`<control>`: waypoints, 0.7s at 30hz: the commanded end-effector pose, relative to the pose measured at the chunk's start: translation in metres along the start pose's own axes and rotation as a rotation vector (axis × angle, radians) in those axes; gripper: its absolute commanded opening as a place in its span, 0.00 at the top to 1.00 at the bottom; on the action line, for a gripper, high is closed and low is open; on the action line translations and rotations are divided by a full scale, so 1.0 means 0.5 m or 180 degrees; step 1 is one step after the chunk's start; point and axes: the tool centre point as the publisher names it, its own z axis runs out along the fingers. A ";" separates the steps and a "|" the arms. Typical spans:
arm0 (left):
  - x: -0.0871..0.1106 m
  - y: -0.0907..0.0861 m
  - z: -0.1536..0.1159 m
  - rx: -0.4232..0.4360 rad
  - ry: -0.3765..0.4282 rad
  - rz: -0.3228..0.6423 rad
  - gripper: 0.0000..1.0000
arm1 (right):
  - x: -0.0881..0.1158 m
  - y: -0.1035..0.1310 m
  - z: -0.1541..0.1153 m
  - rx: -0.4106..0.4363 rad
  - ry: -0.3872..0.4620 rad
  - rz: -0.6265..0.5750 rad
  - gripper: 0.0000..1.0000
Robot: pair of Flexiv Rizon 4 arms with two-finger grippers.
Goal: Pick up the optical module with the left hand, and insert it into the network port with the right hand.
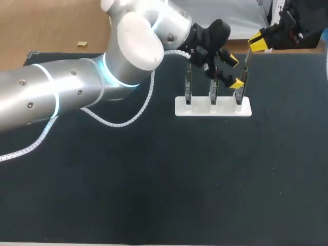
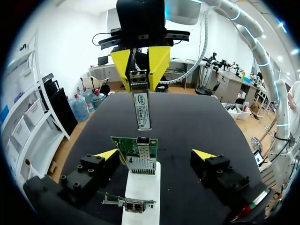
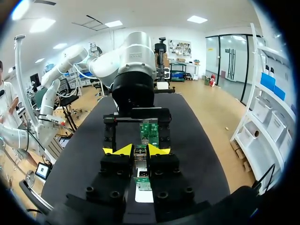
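In the left wrist view the silver optical module (image 2: 143, 110) hangs end-down from my right gripper (image 2: 140, 63), whose yellow fingers are shut on its upper end. It hovers just above a green card with a metal network port (image 2: 140, 152) that stands on a white base (image 2: 140, 190). My left gripper (image 2: 155, 153) is open wide, with a finger on either side of that card and touching nothing. From above, the left gripper (image 1: 234, 72) straddles the rightmost card (image 1: 240, 95), and the right gripper (image 1: 258, 42) is just behind it. In its own view the right gripper (image 3: 141, 150) clamps the module (image 3: 140, 159).
The white base (image 1: 212, 107) carries three upright cards in a row near the table's far edge. A second small card (image 2: 129, 202) sits lower on the base. My left arm (image 1: 77, 87) spans the left of the dark table (image 1: 164, 184).
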 end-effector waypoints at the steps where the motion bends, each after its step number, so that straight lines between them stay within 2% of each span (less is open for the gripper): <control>1: -0.002 0.009 0.005 0.0035 0.0031 -0.0003 0.00 | 0.000 -0.001 0.001 0.0001 -0.0001 0.0000 1.00; 21: 0.007 0.014 0.014 0.0086 0.0099 -0.0034 0.00 | 0.001 -0.007 -0.002 -0.0026 0.0015 -0.0008 1.00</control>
